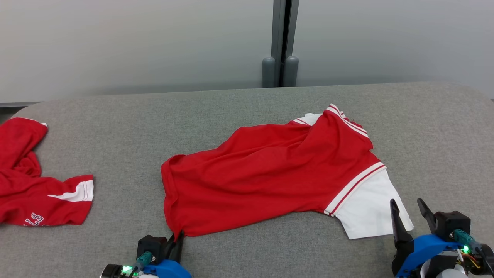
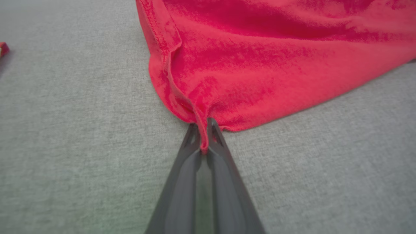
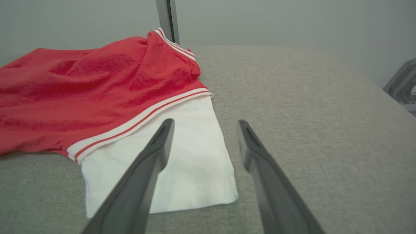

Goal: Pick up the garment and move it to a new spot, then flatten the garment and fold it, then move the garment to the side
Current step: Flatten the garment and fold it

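Observation:
A red garment (image 1: 270,170) with white sleeves and red-and-white striped trim lies rumpled across the middle of the grey table (image 1: 247,108). My left gripper (image 1: 178,236) is shut on its near left hem corner; the left wrist view shows the red hem (image 2: 204,136) pinched between the two dark fingers. My right gripper (image 1: 409,208) stands open at the lower right, just past the white sleeve (image 1: 370,208). In the right wrist view its fingers (image 3: 156,152) hover over the near corner of the white sleeve (image 3: 191,156), nothing between them.
A second red garment (image 1: 34,181) with a white stripe and lettering lies crumpled at the table's left edge. A grey wall with a vertical post (image 1: 281,42) runs behind the table. Bare grey cloth surface (image 3: 308,113) stretches to the right of the sleeve.

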